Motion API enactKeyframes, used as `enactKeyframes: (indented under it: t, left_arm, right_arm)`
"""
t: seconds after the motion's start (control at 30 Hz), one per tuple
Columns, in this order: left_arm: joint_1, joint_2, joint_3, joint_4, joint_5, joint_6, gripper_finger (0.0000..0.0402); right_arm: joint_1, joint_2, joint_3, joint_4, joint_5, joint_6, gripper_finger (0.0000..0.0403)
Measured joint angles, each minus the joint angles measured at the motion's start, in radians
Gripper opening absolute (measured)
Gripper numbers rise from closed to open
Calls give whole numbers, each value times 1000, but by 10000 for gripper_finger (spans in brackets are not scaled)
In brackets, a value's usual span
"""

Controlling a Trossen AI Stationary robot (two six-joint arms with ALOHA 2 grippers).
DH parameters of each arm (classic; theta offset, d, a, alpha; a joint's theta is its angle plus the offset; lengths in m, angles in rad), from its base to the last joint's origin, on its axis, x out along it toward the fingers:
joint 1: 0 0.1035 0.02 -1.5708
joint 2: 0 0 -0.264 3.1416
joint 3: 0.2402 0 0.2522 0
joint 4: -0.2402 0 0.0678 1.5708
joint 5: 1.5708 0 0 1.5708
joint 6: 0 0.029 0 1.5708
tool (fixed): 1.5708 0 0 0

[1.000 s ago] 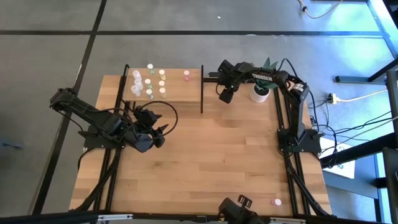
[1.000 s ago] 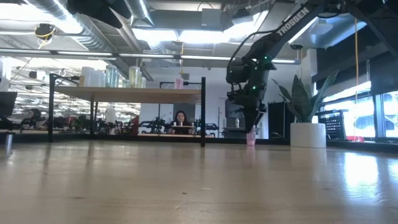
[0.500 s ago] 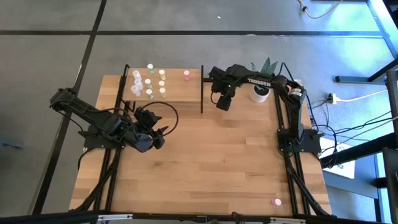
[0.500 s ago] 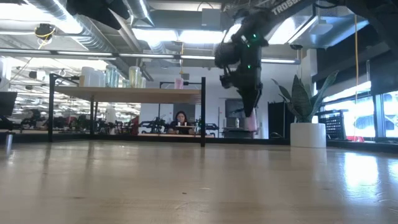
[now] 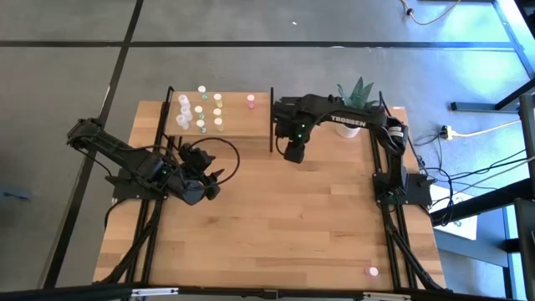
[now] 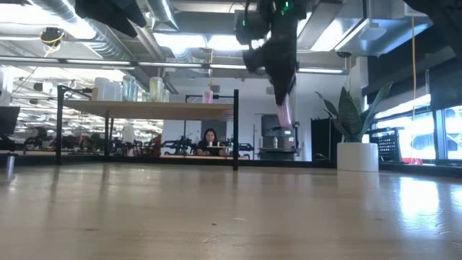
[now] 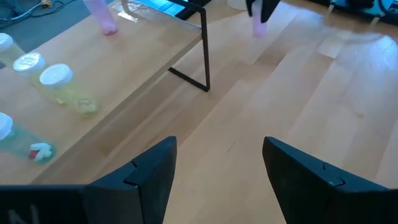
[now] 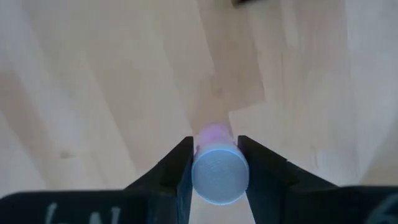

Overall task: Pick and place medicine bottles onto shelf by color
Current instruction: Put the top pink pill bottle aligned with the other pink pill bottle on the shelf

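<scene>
Low view cuts off my right arm at the top edge; only my right gripper (image 6: 286, 115) hangs down, clamped on a white-topped pink bottle (image 8: 219, 171), lifted just beside the shelf (image 5: 242, 125). My left gripper (image 7: 214, 168) waits spread wide, empty, raised near the shelf's front.

— How is the right arm posed?
— It is stretched from its base at the table's 3 o'clock edge toward 12 o'clock. The right gripper (image 5: 292, 154) is held high above the table, and its fingers (image 8: 180, 171) are clamped on a white-topped pink bottle (image 8: 219, 172).

— And the left arm?
— It is folded and raised near 9 o'clock. The left gripper (image 5: 214, 181) is kept parted, with nothing between its fingers (image 7: 149, 177).
</scene>
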Motion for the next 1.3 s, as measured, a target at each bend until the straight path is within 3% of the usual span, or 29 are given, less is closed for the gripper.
enactKeyframes:
  t: [0.37, 0.73, 1.13, 1.3]
  left_arm:
    - [0, 0, 0, -5, 0, 0, 232]
    - [45, 0, 0, -17, -1, 0, 232]
    - [110, 0, 0, -12, 0, 0, 232]
    - [137, 0, 0, -13, -1, 0, 232]
  right_arm:
    - [43, 0, 292, -63, 0, 30, 120]
    - [34, 45, 536, -77, 2, -48, 121]
    - [-48, 94, 529, 162, 1, -144, 122]
    - [-78, 137, 529, 173, -10, -185, 122]
